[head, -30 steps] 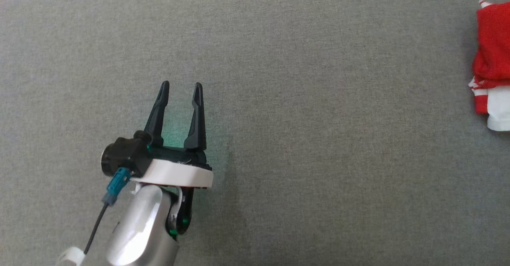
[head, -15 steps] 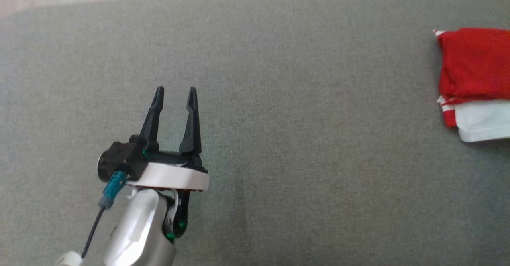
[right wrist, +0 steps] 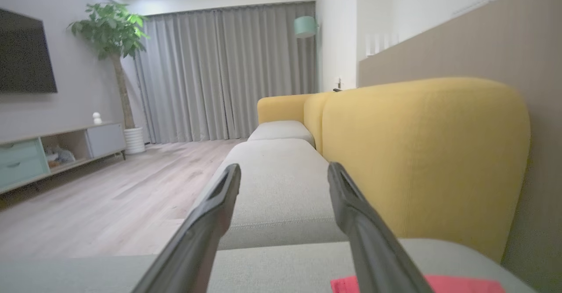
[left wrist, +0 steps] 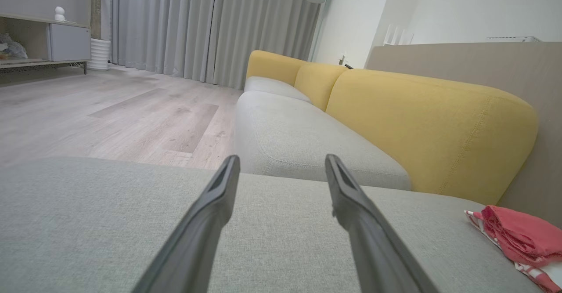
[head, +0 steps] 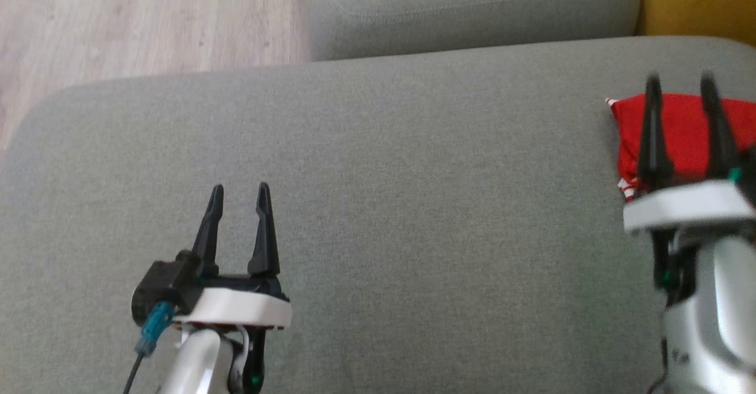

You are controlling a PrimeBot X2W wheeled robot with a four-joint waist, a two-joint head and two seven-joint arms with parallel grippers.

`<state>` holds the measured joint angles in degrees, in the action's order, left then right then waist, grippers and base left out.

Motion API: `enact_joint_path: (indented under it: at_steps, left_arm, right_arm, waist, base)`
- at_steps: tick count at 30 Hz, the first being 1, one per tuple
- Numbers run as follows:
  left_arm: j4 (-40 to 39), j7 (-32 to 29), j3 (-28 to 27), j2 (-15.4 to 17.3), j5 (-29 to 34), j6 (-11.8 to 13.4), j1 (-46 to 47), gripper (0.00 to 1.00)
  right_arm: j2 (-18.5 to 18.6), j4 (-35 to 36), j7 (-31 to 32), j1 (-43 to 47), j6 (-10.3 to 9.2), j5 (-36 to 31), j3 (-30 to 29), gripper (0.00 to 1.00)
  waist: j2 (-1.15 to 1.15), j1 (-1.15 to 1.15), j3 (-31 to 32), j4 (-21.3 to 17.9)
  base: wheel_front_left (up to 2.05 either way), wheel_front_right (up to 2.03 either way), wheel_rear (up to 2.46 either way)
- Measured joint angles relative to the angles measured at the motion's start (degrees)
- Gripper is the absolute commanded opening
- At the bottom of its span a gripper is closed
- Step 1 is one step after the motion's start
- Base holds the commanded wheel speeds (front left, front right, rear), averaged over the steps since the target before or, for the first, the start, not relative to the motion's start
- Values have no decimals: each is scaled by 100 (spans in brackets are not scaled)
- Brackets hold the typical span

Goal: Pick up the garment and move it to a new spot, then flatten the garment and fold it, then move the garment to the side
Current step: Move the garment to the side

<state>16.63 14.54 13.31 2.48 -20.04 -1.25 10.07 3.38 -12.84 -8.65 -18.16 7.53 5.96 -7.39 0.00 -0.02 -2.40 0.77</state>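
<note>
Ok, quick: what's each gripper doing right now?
Left gripper: open, empty, over the grey sofa seat.
Right gripper: open, holding nothing, by the red garment.

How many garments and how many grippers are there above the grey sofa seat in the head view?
Garments: 1, the red garment
Grippers: 2, the left gripper and the right gripper, both open
Total: 3
</note>
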Motion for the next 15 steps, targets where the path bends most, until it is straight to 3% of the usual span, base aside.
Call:
enact_joint_path:
  at_steps: [9, 15]
  left_arm:
    - [96, 0, -67, 2, 118, -36, -254, 100]
    - [154, 0, -78, 4, 79, -74, -553, 100]
  right_arm:
    - [-70, -739, -504, 1137, 0, 821, 672, 100]
    - [-71, -704, -556, 1551, 0, 865, 800, 100]
  waist:
    - [0, 1, 243, -14]
    - [0, 1, 312, -55]
  base:
    - [0, 0, 0]
    - [0, 0, 0]
